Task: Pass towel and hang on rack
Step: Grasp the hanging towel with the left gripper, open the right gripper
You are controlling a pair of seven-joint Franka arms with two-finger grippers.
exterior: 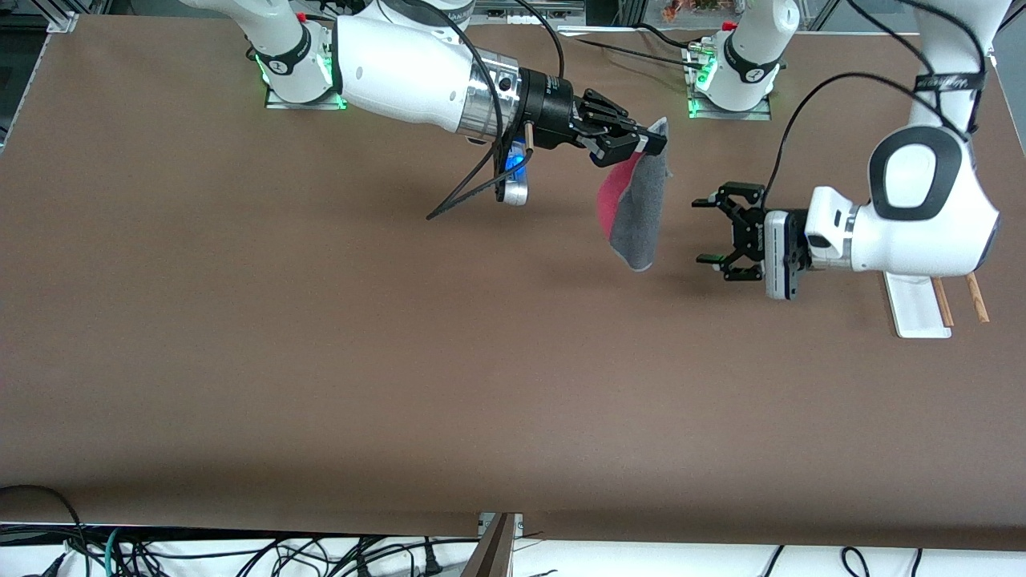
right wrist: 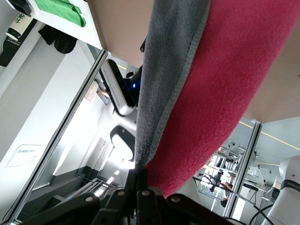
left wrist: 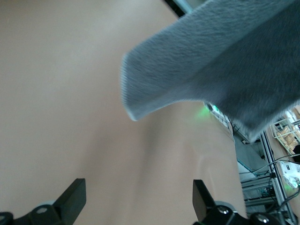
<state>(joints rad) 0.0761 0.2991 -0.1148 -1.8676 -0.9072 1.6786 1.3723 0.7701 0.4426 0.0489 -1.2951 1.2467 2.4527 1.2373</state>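
Spanning the whole front view, the brown surface (exterior: pixel 321 361) carries only the rack (exterior: pixel 922 308), which stands toward the left arm's end, its white base and two wooden rods partly hidden under the left arm.

The right arm reaches out from its base over the middle of the surface. Its gripper (exterior: pixel 641 143) is clamped on the upper edge of the towel (exterior: pixel 641 216), which hangs free in the air, clear of the surface. The towel is grey on one face and red on the other, with a light stitched border visible in the right wrist view.

The left gripper (exterior: pixel 709 231) hovers just beside the towel's lower part, level with it, fingers spread wide and not touching the cloth. The left wrist view confirms both fingertips (left wrist: pixel 75 197) apart, with grey cloth ahead of them.

Handling assessment: the towel appears light, soft and limp; it drapes and curls under its own weight, so it will sag wherever it is unsupported. A hold near an upper corner or edge, close to the right gripper's pinch, looks soundest; a hold low down risks bunching and makes draping over the rods harder.
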